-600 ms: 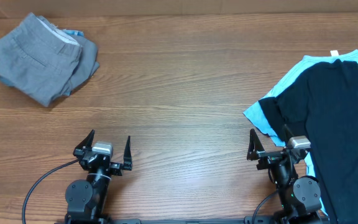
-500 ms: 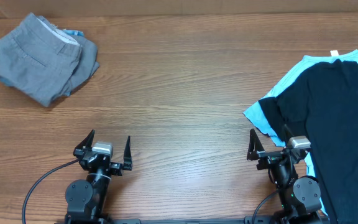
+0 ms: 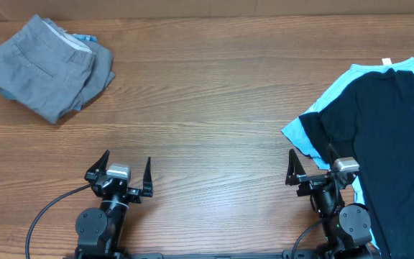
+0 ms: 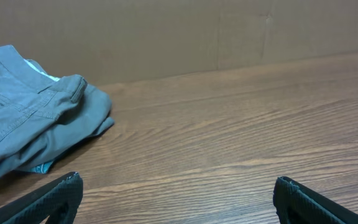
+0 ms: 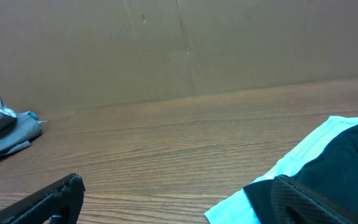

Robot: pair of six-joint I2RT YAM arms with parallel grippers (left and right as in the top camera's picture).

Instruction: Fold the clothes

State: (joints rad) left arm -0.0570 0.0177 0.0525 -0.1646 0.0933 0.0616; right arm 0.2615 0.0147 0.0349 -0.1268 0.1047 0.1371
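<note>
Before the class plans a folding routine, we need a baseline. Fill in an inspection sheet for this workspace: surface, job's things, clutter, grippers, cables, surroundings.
Surface: wood-grain table, flat.
Job's things: grey trousers bundled far left; black shirt spread at right over a light blue garment, running out of frame.
Clutter: nothing seen.
Grippers: left gripper open, holding nothing; right gripper open, holding nothing, beside the shirt's edge.
Cables: black cable loops from the left arm's base; second cable by the right arm's base.
Surroundings: cardboard wall behind the table.
</note>
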